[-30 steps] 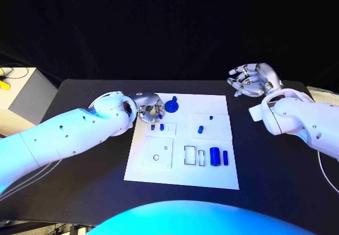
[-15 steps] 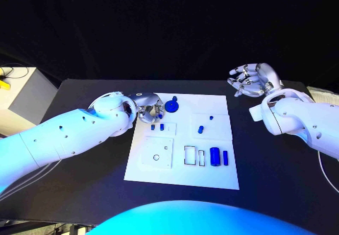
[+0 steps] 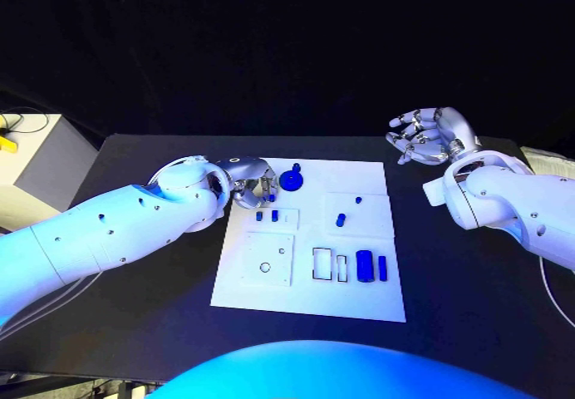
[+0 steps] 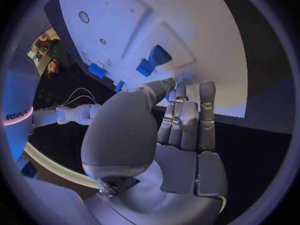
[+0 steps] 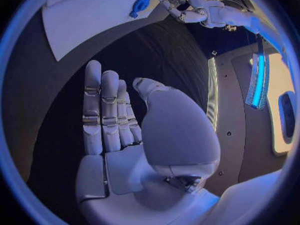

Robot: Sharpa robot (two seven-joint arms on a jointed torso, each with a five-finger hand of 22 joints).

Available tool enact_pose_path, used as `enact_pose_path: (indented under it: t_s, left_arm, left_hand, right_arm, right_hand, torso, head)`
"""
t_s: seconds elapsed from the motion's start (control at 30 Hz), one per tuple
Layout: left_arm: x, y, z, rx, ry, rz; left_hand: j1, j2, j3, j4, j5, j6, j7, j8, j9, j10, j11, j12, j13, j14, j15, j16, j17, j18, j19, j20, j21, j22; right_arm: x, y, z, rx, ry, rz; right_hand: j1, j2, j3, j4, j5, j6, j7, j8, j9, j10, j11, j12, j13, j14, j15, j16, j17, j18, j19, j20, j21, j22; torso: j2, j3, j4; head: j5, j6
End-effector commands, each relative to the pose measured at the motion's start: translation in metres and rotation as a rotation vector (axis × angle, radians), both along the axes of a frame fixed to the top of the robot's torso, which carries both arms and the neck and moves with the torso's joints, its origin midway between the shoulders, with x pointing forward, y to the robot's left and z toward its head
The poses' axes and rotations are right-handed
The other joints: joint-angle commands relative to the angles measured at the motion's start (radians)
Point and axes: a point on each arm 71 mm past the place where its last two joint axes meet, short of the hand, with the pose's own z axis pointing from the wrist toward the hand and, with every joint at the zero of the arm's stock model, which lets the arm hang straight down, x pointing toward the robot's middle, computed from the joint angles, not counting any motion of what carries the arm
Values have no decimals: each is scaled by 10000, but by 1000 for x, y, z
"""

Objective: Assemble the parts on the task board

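Note:
The white task board lies mid-table, also seen in the left wrist view and the right wrist view. My left hand hovers over its far left corner, beside a round blue part. Its thumb and fingertips are parted just above what looks like a small blue part. Two blue pegs stand just in front of it, showing larger from the wrist. My right hand is raised beyond the board's far right corner, fingers straight, holding nothing.
More blue parts stand on the board: a peg, a tiny one and two cylinders beside rectangular slots. A pale box stands off the table's left edge.
My left hand has stayed where it was. The right hand and the parts on the board have stayed put.

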Motion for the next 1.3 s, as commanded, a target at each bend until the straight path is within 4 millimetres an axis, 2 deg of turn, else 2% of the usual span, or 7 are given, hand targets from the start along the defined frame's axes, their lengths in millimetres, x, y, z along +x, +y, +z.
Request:
enact_pose_path:
  t_s: [0.03,0.5,0.8,0.9,0.97,1.1,1.3]
  left_arm:
    - [0,1,-1,113,36,36]
    - [0,4,-2,261,124,128]
    - [9,21,0,-42,-238,612]
    - [17,32,7,-718,-536,1010]
    - [22,42,12,-1551,-601,1400]
    - [31,62,20,-3810,-300,2330]
    - [33,82,27,-8087,1129,3367]
  left_hand:
    - [56,-92,-8,-47,34,-121,9,-100,-25,-118,-1,86,34,-82,-22,-19,-18,61,-21,-14,-11,-2]
    - [98,-73,24,-74,39,-190,-29,-180,-45,-166,-10,196,109,-113,-28,-29,-76,66,-41,-19,-15,-23]
    - [301,42,229,-222,41,60,89,-134,-8,-321,3,389,244,-186,-38,-62,-178,85,-129,-40,24,-68]
    - [306,62,378,-273,36,256,177,-65,26,-572,92,458,299,-823,22,-538,-1295,156,-534,-31,-145,-412]
    - [279,111,412,-246,36,282,223,-53,32,-566,92,512,324,-819,26,-561,-1294,158,-558,-22,-143,-410]
    - [261,135,540,-289,28,251,340,-78,25,-695,184,701,408,-1859,83,-1633,-3215,163,-827,-12,-303,-493]
    - [-15,229,228,-107,10,198,497,-102,38,-980,331,829,430,-2424,237,-2700,-4152,159,-1131,148,-892,-869]
  right_arm:
    - [0,0,0,-20,17,101]
    - [0,0,-1,-23,25,86]
    - [-1,0,-2,-252,116,319]
    - [-1,2,-3,-687,128,794]
    - [-2,3,-4,-1069,129,1197]
    - [-4,5,-7,-1846,209,1957]
    - [-12,9,-15,-3854,219,3131]
  right_hand:
    - [-88,-19,-1,-41,6,-3,68,59,14,-89,-4,9,-8,59,-12,-24,7,112,64,1,-65,-8]
    - [-88,-19,-1,-41,6,-3,68,59,14,-89,-4,9,-8,59,-12,-24,7,112,64,1,-65,-8]
    - [43,-89,56,-201,-80,38,60,97,29,-231,-6,-130,-135,79,-23,-121,62,114,112,-12,-115,-79]
    - [211,-201,347,-494,-241,90,89,60,2,-203,14,-1136,-1028,358,-39,-142,201,77,373,-50,-29,-77]
    - [255,-235,494,-660,-245,204,87,47,-12,-85,34,-1692,-1551,487,-61,-101,291,96,472,-101,48,-26]
    - [304,-298,828,-1028,-441,485,73,-130,-101,347,56,-2929,-2675,1031,-87,1096,1093,47,836,-183,647,459]
    - [259,-350,1103,-1422,-614,886,16,-326,-155,817,22,-3897,-3548,1532,-118,4136,3131,-431,1341,-244,4495,3399]
  torso:
    - [-1,4,-5]
    - [2,12,-7]
    - [0,5,-7]
    - [0,0,-15]
    - [-4,-5,-15]
    - [-6,4,4]
    - [-4,-4,-11]
  head:
    - [1,1]
    - [-3,1]
    - [-31,1]
    - [-51,1]
    - [-51,1]
    - [-90,17]
    - [-278,163]
